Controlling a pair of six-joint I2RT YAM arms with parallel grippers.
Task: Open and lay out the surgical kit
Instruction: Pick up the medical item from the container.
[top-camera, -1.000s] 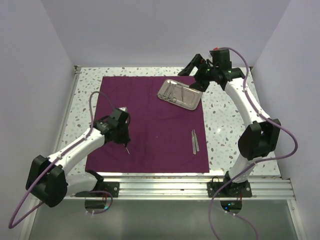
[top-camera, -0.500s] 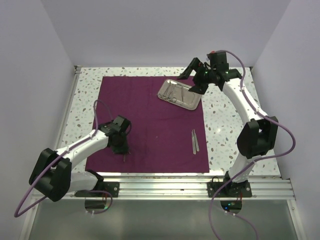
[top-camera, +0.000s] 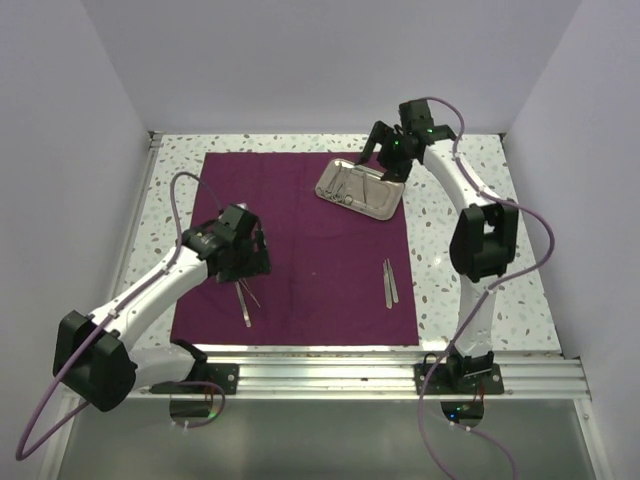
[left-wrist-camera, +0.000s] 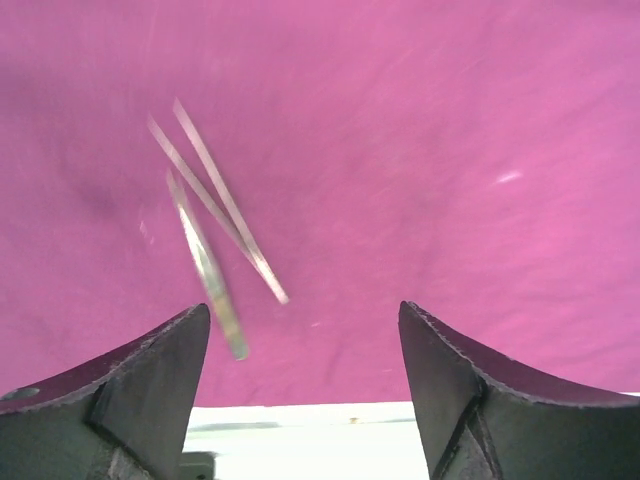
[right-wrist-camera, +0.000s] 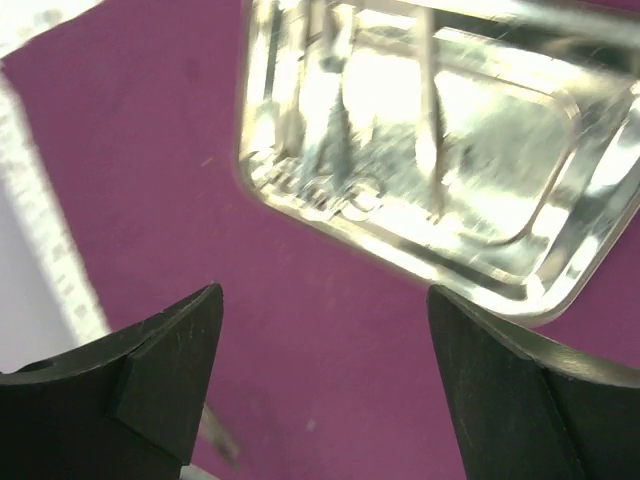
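Surgical kit cloth (top-camera: 310, 260) flat on table (top-camera: 450, 240), L pincer (left-wrist-camera: 305, 330) apart near tweezers (left-wrist-camera: 265, 272), R pincer (right-wrist-camera: 325, 295) apart over steel tray (right-wrist-camera: 560, 290)

Ahead of the right jaws, the steel tray (right-wrist-camera: 510, 140) is blurred and cut off at the top edge. The instruments (right-wrist-camera: 330, 120) inside cannot be told apart. Tweezers (left-wrist-camera: 228, 195) ahead of the left jaws are blurred.
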